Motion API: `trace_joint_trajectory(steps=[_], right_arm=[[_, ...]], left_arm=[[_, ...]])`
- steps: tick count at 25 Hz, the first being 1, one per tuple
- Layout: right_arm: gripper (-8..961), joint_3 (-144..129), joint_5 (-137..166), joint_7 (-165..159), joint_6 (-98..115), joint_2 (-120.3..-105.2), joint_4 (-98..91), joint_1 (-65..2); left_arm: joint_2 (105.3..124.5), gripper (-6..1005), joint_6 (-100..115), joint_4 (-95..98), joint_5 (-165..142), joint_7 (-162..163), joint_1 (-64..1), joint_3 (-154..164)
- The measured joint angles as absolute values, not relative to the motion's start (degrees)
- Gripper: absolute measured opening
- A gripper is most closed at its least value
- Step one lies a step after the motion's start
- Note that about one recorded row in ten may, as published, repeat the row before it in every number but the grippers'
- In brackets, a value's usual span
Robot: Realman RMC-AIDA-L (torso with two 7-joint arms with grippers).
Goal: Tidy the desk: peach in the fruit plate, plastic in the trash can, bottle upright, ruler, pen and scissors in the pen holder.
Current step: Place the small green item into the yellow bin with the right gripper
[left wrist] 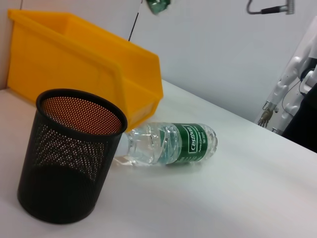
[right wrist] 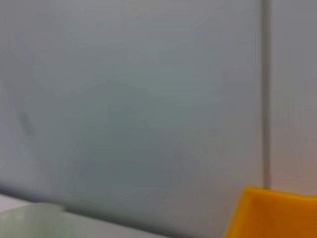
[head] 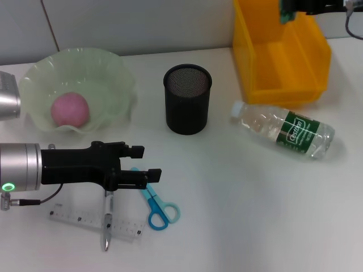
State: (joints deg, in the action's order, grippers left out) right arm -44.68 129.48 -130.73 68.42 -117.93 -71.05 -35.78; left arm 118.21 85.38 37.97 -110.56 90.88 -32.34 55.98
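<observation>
A pink peach [head: 70,109] lies in the pale green fruit plate [head: 113,68] at the back left. The black mesh pen holder [head: 187,99] [left wrist: 69,153] stands upright mid-table. A clear bottle [head: 283,130] [left wrist: 171,144] with a green label lies on its side to the right. At the front left lie a clear ruler [head: 79,220], a pen [head: 106,224] across it and blue-handled scissors [head: 159,209]. My left gripper [head: 144,163] hovers open just above the pen and scissors. High over the yellow trash can [head: 283,62], my right gripper [head: 290,8] is shut on a green plastic scrap [head: 285,12] [left wrist: 158,5].
The yellow trash can [left wrist: 99,69] [right wrist: 277,213] stands against the back wall at the right, close behind the bottle. White tabletop lies between the pen holder, the bottle and the front edge.
</observation>
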Motion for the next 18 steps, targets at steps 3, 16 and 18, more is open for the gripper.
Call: trace_joint_trajectory(steps=[3, 16, 18], right_arm=[[272, -44.78, 132.00, -130.73, 65.39, -117.39, -67.35, -37.18], [285, -44.96, 145.43, -131.03, 56.79, -116.28, -51.64, -45.78], [295, -45.00, 145.41, -131.10, 56.30, -116.28, -51.47, -45.86]], left_arm=[[118.24, 814, 85.43, 37.97, -110.55, 90.98, -32.38, 55.98], [118.37, 814, 85.40, 37.96, -109.98, 91.40, -32.47, 55.98], [118.37, 814, 85.40, 37.96, -109.98, 91.40, -32.47, 55.98]])
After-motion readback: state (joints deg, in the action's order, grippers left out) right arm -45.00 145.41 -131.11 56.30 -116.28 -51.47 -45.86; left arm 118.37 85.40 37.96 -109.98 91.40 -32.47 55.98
